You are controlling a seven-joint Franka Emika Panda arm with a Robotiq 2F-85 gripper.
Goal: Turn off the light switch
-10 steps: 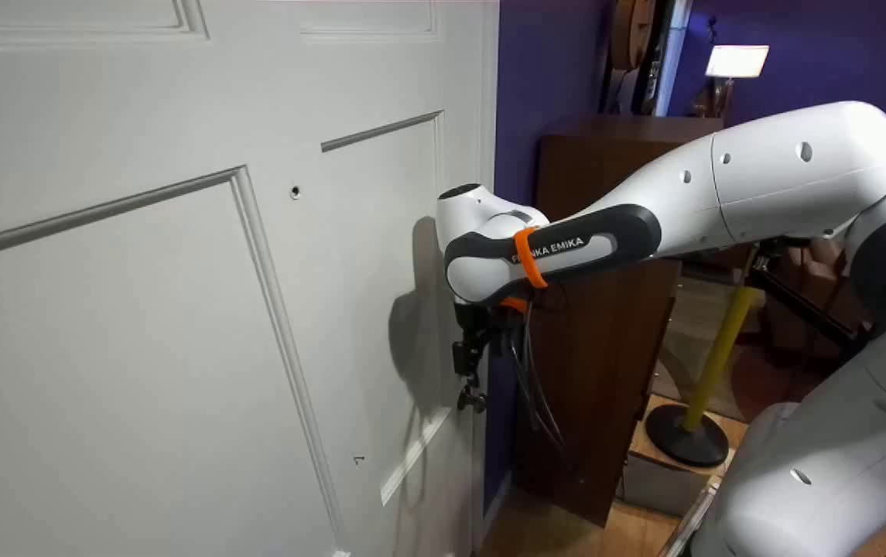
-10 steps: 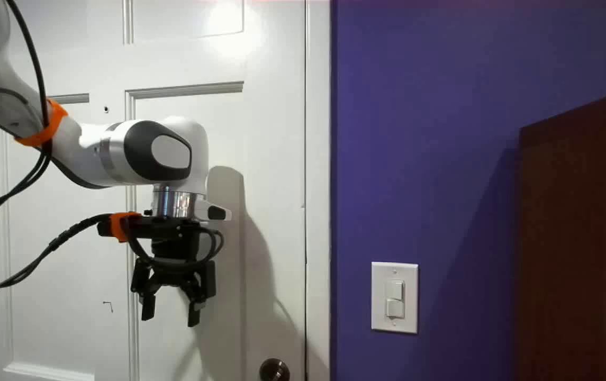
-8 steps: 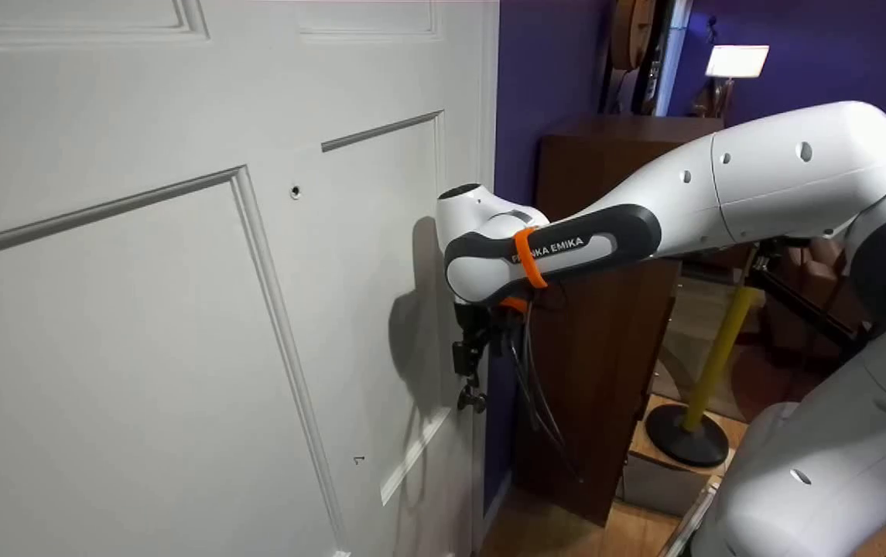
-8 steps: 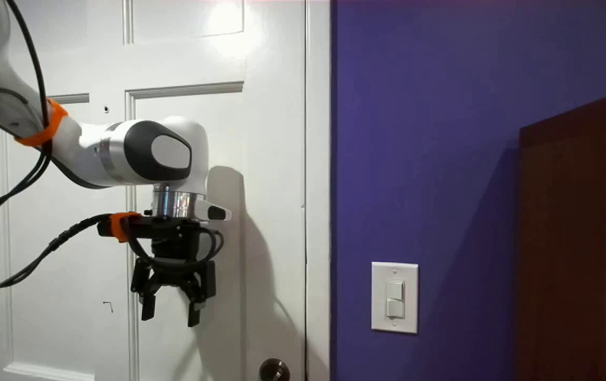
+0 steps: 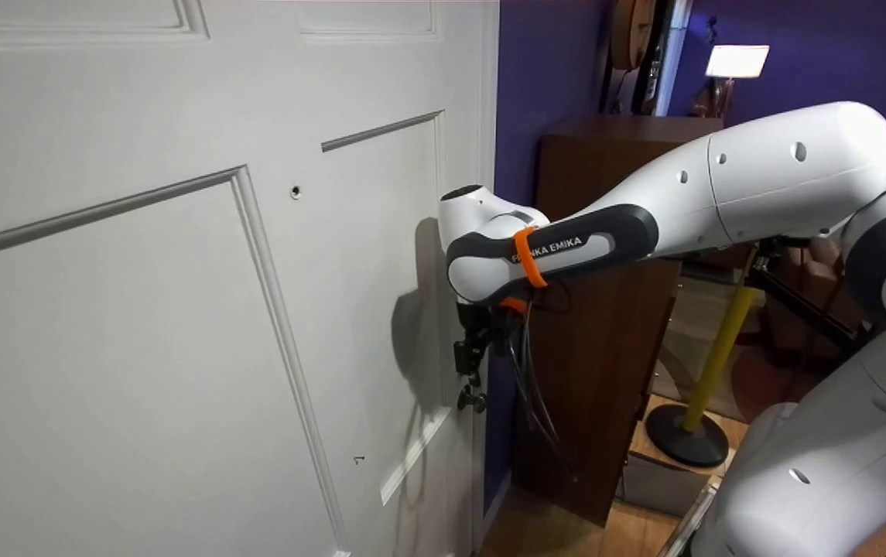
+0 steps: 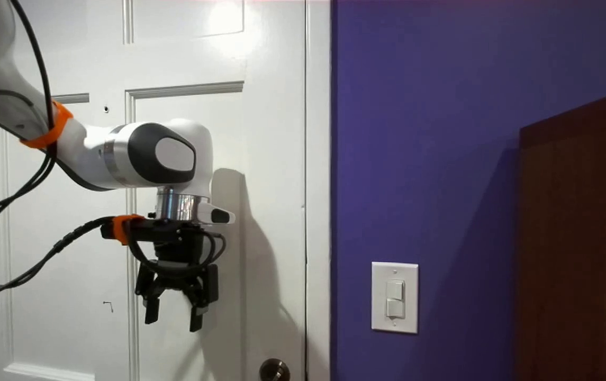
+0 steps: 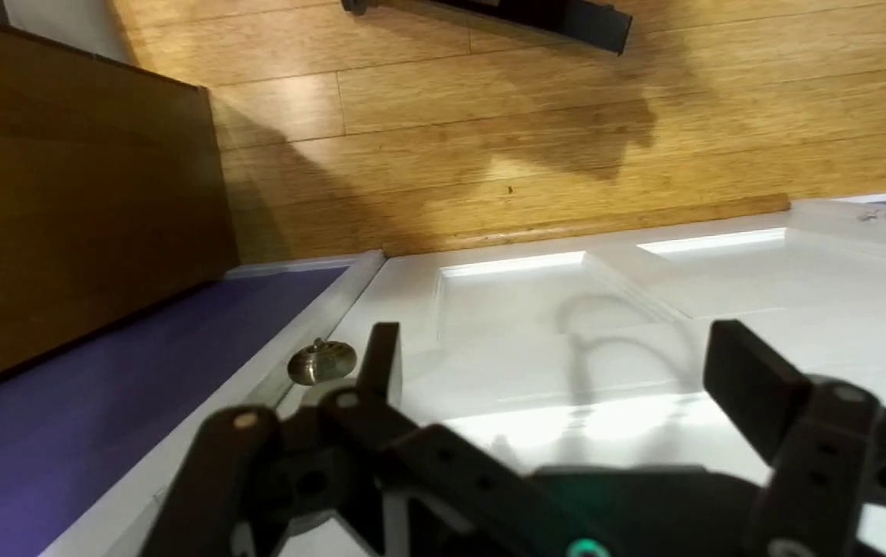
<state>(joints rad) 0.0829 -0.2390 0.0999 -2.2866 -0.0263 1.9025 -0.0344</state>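
In an exterior view, your claw [image 6: 174, 317] points down in front of the white door [image 6: 276, 159], its two fingers [image 6: 152, 311] wide apart. The light switch [image 6: 395, 297] is on the purple wall [image 6: 430, 159], well away from your claw. In an exterior view, your arm [image 5: 767, 170] is bent by the door, and a lamp [image 5: 737, 61] glows behind it. The wrist view shows you a round knob [image 7: 323, 361] and the wood floor [image 7: 427, 100].

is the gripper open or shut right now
Open: in an exterior view, the gripper hangs with its fingers apart; the wrist view shows a wide gap between them, with the door beyond.
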